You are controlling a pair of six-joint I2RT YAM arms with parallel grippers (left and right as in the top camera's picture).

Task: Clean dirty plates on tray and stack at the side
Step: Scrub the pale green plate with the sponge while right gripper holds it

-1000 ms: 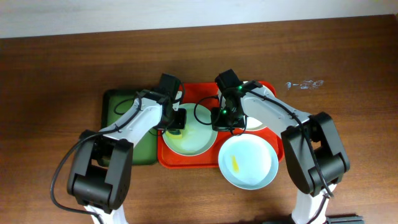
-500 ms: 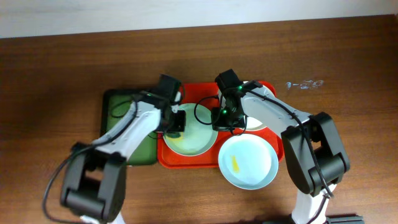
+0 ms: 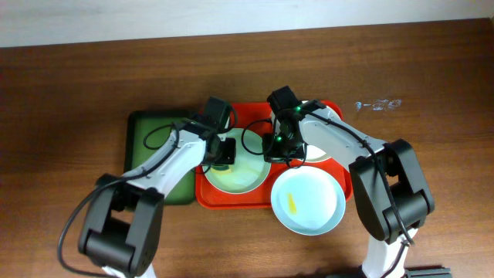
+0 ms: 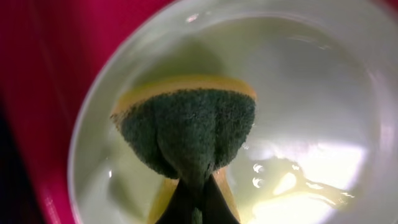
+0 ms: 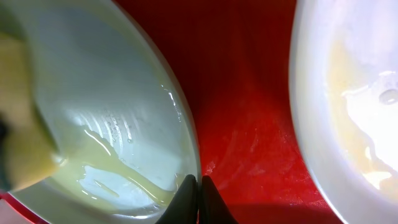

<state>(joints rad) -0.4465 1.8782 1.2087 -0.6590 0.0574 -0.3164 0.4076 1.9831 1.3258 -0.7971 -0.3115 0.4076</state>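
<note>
**Pale green plate**: it lies in the left half of the red tray, and its surface is wet and glossy.

**Change noted:** the left gripper, clamped on the sponge, has shifted slightly right across the plate's left part within the last second. The right gripper has not moved and still pinches this plate's right rim.

**Judgement:** scrubbing is in progress on the first plate, with the other arm steadying it.

**Outstanding:**
- The blue plate overhangs the tray's near right edge and carries a yellow smear.
- The cream plate sits at the far right, partly under the right arm.
- No plate is stacked aside yet.
</note>
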